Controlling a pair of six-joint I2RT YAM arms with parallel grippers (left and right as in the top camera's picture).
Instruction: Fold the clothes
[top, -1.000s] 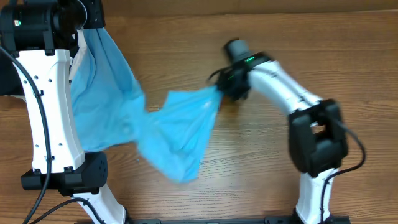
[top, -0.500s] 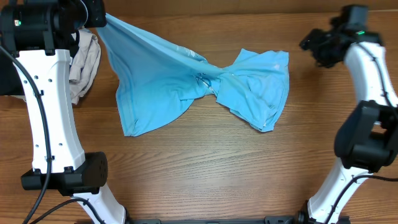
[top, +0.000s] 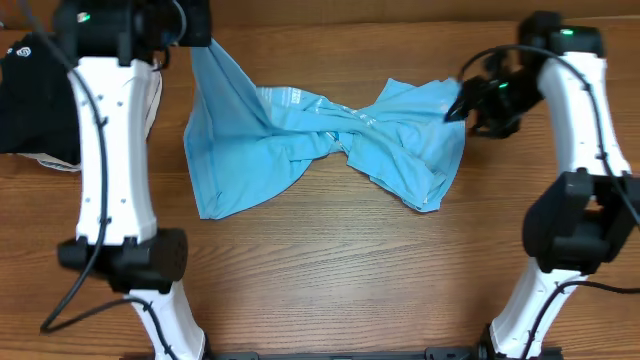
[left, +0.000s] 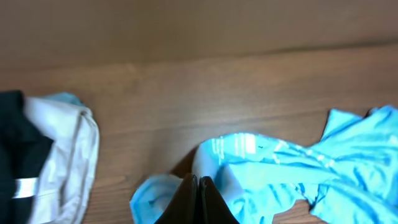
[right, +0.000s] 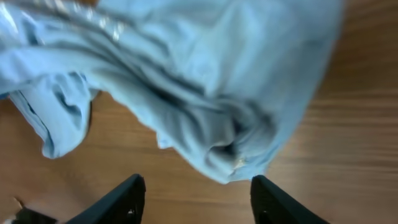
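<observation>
The clothes, a sky-blue T-shirt (top: 300, 140), lie twisted at the middle across the wooden table. Its left part rises to my left gripper (top: 197, 32) at the back left. In the left wrist view that gripper (left: 199, 183) is shut, with a fold of the T-shirt (left: 280, 168) pinched between its black fingers. My right gripper (top: 460, 108) hovers at the shirt's right edge, open. In the right wrist view its fingers (right: 132, 190) stand wide apart over bare wood, and the shirt's crumpled edge (right: 205, 93) lies just ahead of the right gripper (right: 196, 186).
A black garment (top: 30, 95) with a small white logo lies at the far left, and a beige garment (top: 152, 95) shows behind the left arm. Both appear in the left wrist view, black (left: 12, 155) and beige (left: 68, 155). The table's back edge (top: 350, 22) runs close behind the shirt.
My right gripper let go of the shirt a second ago, swung out to the far right, and has come back to the shirt's right edge. The left arm shifted right, still holding the cloth.
</observation>
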